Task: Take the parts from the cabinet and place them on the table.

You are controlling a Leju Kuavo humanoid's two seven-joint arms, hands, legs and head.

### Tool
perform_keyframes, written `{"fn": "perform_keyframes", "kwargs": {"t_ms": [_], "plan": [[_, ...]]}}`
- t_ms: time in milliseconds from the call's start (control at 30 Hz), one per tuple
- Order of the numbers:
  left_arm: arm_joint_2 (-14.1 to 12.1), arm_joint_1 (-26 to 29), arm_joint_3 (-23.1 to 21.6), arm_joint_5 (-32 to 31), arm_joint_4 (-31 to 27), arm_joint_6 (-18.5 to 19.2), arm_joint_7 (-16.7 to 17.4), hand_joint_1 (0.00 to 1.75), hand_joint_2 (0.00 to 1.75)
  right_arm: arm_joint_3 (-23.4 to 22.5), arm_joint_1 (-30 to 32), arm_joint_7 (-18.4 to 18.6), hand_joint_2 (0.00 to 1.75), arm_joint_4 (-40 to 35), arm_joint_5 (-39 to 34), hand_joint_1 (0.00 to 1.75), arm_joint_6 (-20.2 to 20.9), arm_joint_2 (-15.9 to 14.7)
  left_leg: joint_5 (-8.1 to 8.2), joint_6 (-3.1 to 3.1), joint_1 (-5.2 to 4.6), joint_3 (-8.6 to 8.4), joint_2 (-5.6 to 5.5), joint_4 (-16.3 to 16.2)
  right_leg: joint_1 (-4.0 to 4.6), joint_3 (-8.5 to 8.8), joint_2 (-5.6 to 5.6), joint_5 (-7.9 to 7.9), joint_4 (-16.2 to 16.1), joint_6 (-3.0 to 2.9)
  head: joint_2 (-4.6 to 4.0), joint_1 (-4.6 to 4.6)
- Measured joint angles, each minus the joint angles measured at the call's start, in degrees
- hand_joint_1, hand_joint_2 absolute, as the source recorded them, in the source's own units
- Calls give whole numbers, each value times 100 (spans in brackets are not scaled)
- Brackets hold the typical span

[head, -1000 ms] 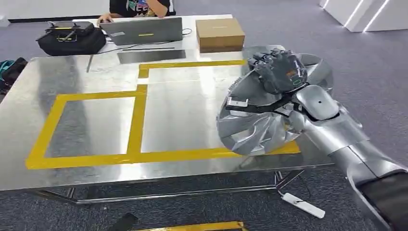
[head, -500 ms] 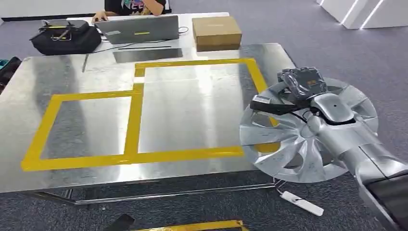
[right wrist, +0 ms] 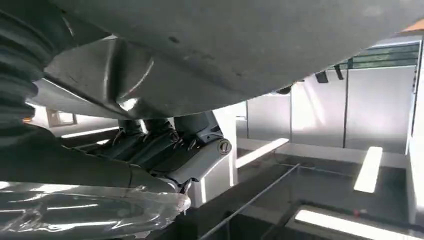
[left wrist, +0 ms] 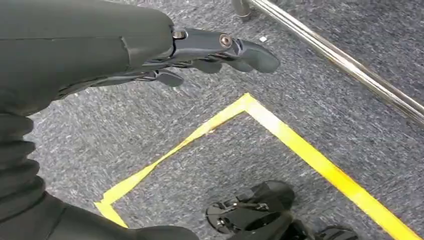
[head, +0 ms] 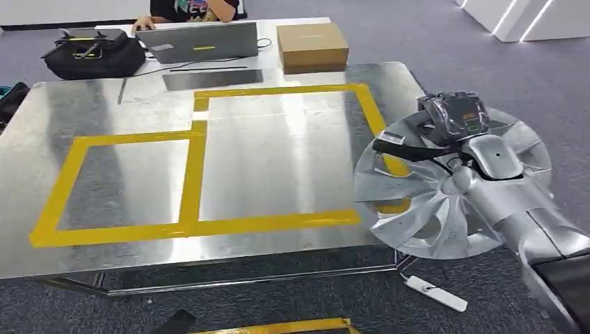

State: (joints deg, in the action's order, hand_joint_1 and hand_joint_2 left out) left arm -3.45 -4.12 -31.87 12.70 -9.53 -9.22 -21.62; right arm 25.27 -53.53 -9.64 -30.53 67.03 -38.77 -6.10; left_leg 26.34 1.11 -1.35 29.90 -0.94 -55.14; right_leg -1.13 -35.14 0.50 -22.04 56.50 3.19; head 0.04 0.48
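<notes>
One wheel [head: 452,188] gripped in our right hand [head: 456,118]; it drifts outward past the table [head: 139,104] edge, not placed yet. Left hand [left wrist: 210,50] hangs loose, holding nothing.

- The robot's silver right arm reaches in from the lower right; its dark right hand [head: 456,117] grips the far rim of a large round silver wheel cover with fan-like spokes [head: 417,184], held tilted at the table's right edge, partly over the tabletop and partly over the grey carpet
- The shiny steel table [head: 125,104] carries yellow tape outlines [head: 198,170] forming two adjoining rectangles; the disc overlaps the right-hand one's corner
- Beyond it: a brown cardboard box [head: 312,46], a grey open laptop [head: 198,42] with a person seated behind, a black bag [head: 94,56]
- A white power strip [head: 435,293] lies on the carpet under the table's right corner
</notes>
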Motion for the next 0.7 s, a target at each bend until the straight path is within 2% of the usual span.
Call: {"fn": "perform_keyframes", "kwargs": {"t_ms": [200,400,500,600,700], "plan": [[0,-1,0,-37,0,22,-18,0,175,-223,-21,-236,175,-50,-79,175,15,-48,0,0,0,1,4,0,0,-1,1,0,0,0,0,0],[-2,0,2,-50,0,22,-101,0,175,-322,-186,-518,175,-103,-269,175,378,-79,0,0,0,4,5,0,0,-4,1,1,1,-1,0,0],[-9,0,4,-39,0,13,-136,0,175,-315,-292,-811,175,-168,-380,175,535,-72,0,0,2,4,5,0,0,-3,0,2,2,-1,2,0],[-22,1,20,-33,0,2,-140,0,175,-269,-326,-968,175,-387,-354,175,783,26,-1,0,4,5,5,0,1,-4,1,2,4,-2,0,2],[-44,-9,35,-42,0,2,-140,0,175,-127,-326,-953,175,-671,-266,175,1014,171,0,0,4,5,17,0,1,-8,12,2,7,-2,0,-2]]}}
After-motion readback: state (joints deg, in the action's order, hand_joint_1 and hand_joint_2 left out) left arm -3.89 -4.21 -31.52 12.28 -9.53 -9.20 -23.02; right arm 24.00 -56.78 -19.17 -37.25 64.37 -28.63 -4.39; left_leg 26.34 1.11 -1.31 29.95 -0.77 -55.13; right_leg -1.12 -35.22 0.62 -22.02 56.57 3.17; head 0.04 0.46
